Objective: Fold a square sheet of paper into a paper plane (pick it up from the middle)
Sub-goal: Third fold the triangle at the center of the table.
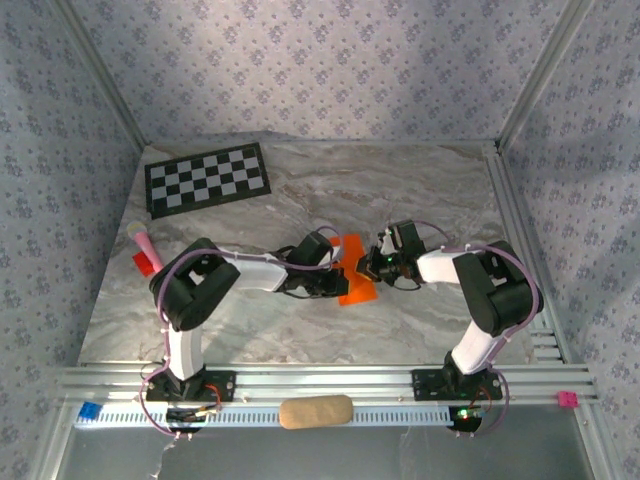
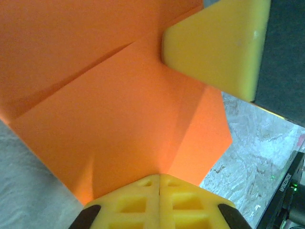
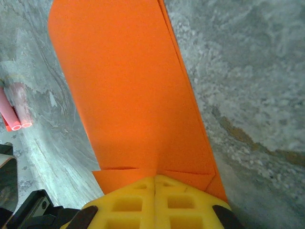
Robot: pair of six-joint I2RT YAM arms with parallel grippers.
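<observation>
From above, a grey marble-patterned table [image 1: 250,330] stands inside a booth with patterned walls. Near the table's middle is a thin bright orange sheet of paper [image 1: 356,272], folded into a smaller shape. The left gripper [image 1: 338,276] meets it from the left and the right gripper [image 1: 374,267] meets it from the right. A black-and-white checkerboard sheet [image 1: 208,180] lies flat at the far left. A small red and pink object [image 1: 145,250] sits by the left edge, well apart from the paper. A tan oblong pad [image 1: 315,411] rests on the near metal rail.

In the left wrist view, the left gripper [image 2: 158,177] has its yellow fingers pressed together, pinching the near edge of the orange sheet of paper [image 2: 119,119]. The paper spreads away from them with diagonal creases. A yellow finger [image 2: 214,43] of the right gripper lies against the paper at the upper right.

In the right wrist view, the right gripper [image 3: 155,179] has its yellow fingers pressed together on one end of the orange sheet of paper [image 3: 128,86]. From there the paper stretches away as a long folded strip. The red and pink object [image 3: 14,112] lies on the table to the left.
</observation>
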